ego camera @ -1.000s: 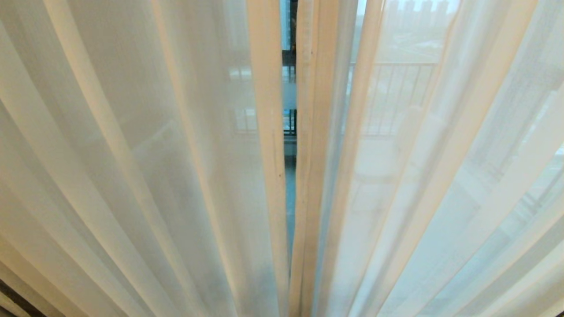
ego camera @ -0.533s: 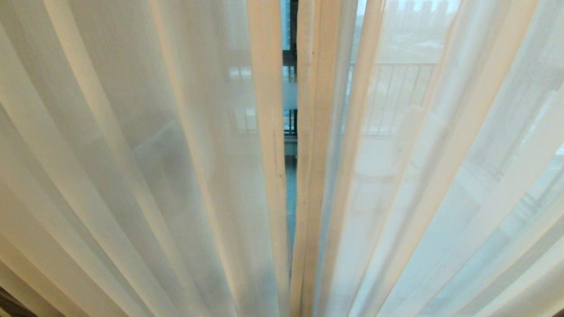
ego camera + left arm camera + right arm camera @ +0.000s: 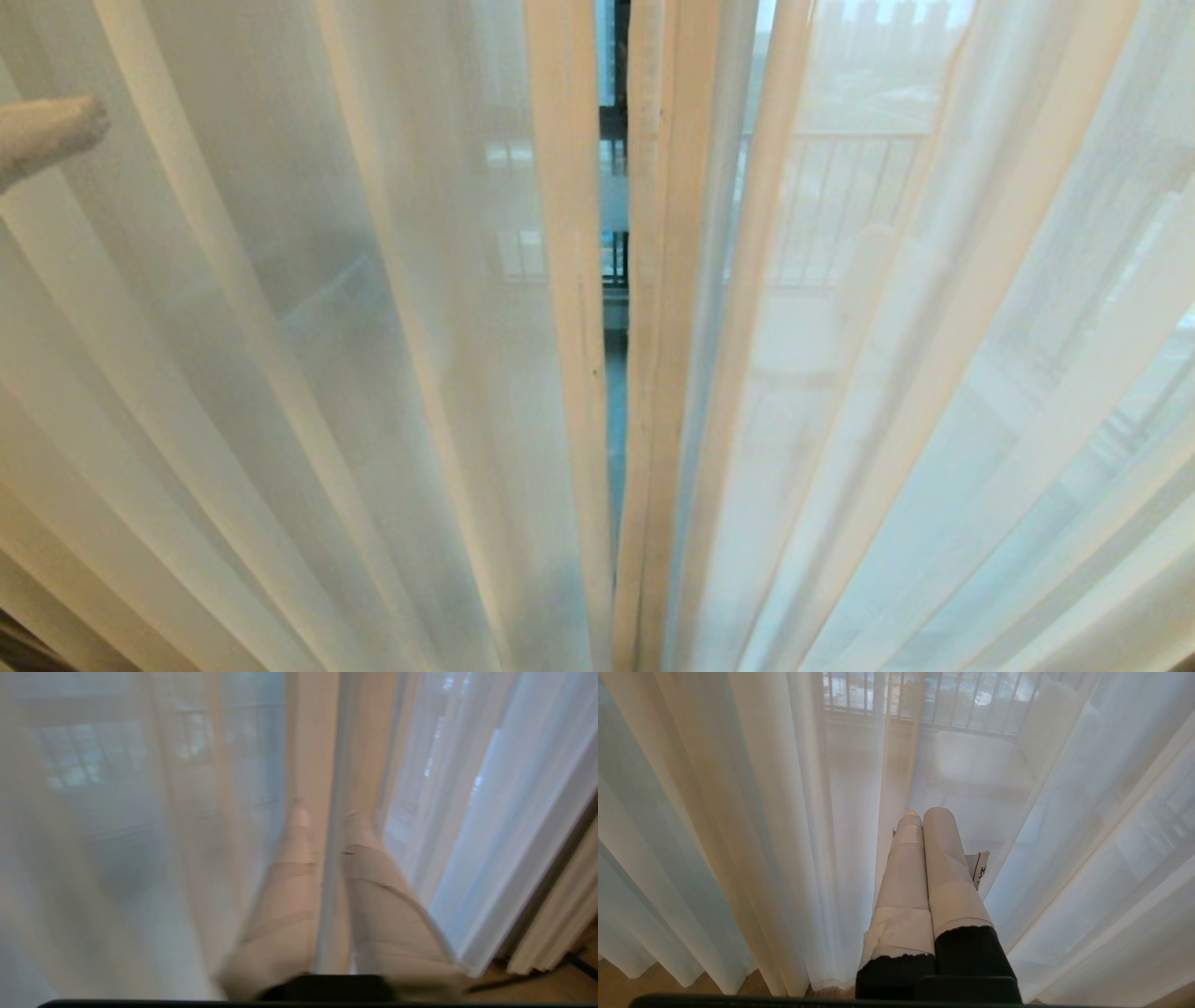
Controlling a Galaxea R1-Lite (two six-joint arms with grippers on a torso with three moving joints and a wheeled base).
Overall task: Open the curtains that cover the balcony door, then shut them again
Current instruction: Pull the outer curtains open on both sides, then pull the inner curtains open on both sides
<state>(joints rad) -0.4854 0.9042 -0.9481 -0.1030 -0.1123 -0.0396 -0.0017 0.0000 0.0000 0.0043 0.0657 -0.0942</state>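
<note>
Although the curtains (image 3: 280, 373) hang drawn almost fully across the balcony door (image 3: 613, 243), a slim gap remains between their two inner edges at the middle of the head view, and dark door frame and glass show through it. The fabric seen here lets light and outlines through; a railing (image 3: 840, 205) is faintly visible beyond the right-hand panel.

Change noted: a second ago neither arm was in the head view. One pale wrapped fingertip (image 3: 51, 131) of the left gripper (image 3: 327, 816) has now come in at the left edge, high up, in front of the left panel. The curtains themselves have not shifted.

Left gripper: in the left wrist view its fingers stand narrowly apart, with a vertical fold or edge of fabric running between them. Whether the pads actually press on that fold cannot be told; the picture is smeared by motion. Beyond it, at floor level, a heavier pleated drape (image 3: 556, 933) hangs to one side.

Right gripper (image 3: 924, 814): fingers pressed together, holding nothing, pointing at the curtain low down and parked.

Assessment: opening has not begun. The left arm appears to be at the approach stage, seeking a hold on the left panel. The next step would call for a firm pinch on a fold, then a sideways pull towards the left. Thin fabric may slip from a loose hold.
</note>
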